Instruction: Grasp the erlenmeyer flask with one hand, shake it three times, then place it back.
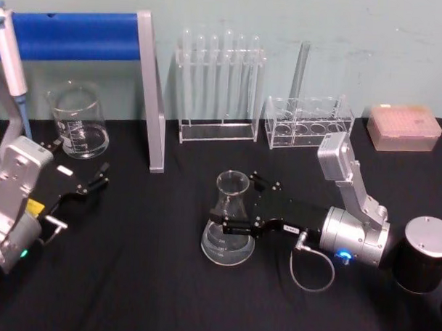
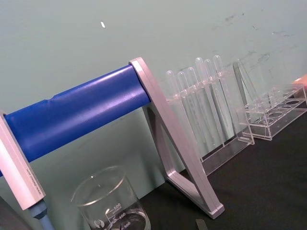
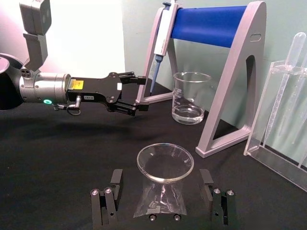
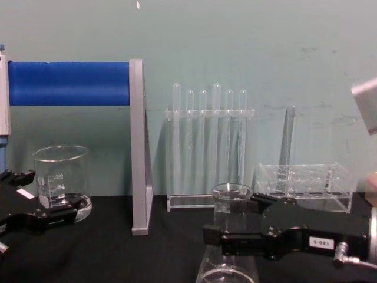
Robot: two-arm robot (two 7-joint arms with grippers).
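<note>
The clear glass conical erlenmeyer flask (image 1: 225,242) stands mid-table, its neck between the black right gripper's (image 1: 239,202) wide-spread jaws, untouched. They should close evenly below the flared rim, gently, before lifting. The left gripper (image 3: 138,93) sits parked at the left, jaws apart.

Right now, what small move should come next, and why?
Probably close the black right hand: its fingers stand open either side of the neck of the clear glass conical flask standing on the black table. The left hand is parked by the glass beaker.
</note>
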